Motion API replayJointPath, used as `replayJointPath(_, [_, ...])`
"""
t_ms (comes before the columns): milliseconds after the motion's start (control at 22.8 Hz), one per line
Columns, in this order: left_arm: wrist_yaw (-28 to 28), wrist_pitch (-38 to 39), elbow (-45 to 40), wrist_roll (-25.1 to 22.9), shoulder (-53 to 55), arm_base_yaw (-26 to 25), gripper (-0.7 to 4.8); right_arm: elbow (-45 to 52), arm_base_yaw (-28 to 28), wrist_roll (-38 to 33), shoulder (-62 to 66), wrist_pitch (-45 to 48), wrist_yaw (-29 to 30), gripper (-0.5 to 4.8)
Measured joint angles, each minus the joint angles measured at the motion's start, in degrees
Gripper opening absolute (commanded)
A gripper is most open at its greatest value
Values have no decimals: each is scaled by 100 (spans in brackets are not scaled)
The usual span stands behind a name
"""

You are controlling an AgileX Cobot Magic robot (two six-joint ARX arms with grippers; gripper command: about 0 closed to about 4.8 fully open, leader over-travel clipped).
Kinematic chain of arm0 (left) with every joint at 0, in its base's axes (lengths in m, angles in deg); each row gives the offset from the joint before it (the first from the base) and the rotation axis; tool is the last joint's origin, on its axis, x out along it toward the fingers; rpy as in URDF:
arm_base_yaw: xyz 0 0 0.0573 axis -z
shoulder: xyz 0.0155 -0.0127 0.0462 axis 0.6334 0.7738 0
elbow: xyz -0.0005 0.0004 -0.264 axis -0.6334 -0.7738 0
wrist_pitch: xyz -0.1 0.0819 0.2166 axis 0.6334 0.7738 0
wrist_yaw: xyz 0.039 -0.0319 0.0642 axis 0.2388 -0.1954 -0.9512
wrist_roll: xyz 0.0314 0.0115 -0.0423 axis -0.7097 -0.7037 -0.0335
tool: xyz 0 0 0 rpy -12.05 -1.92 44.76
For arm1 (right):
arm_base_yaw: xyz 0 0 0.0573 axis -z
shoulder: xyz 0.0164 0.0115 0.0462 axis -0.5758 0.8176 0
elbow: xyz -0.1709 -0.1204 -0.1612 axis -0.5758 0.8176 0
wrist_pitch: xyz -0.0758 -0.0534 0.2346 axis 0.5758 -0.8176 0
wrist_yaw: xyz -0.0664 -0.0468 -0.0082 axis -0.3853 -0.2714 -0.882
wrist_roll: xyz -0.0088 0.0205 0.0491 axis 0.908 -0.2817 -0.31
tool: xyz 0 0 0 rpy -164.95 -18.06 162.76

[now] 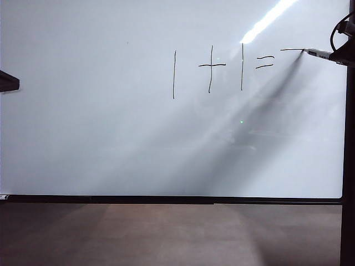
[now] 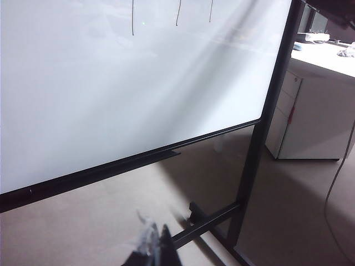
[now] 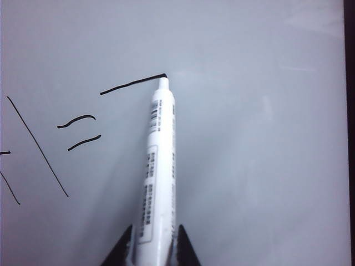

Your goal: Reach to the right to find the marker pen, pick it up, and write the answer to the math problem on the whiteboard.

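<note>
One end effector, rt, clamps marker pen; tip on whiteboard

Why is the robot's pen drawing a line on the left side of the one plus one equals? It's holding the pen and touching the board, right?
Not the left. The exterior view shows the answer stroke right of the math problem, past the equals sign. The rest holds: the right gripper is shut on the marker pen, tip on the whiteboard. The left gripper hangs low, off the board.
</note>
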Motion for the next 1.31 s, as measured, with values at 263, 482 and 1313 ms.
replayJointPath(263, [0, 0, 0, 0, -2, 0, -4, 4, -9, 22, 210, 13, 42, -9])
replayJointPath(482, [0, -2, 0, 0, -2, 0, -5, 28, -9, 94, 317, -46, 44, -9])
replayJointPath(1313, [0, -2, 0, 0, -2, 0, -5, 402, -741, 107, 424, -33, 79, -9])
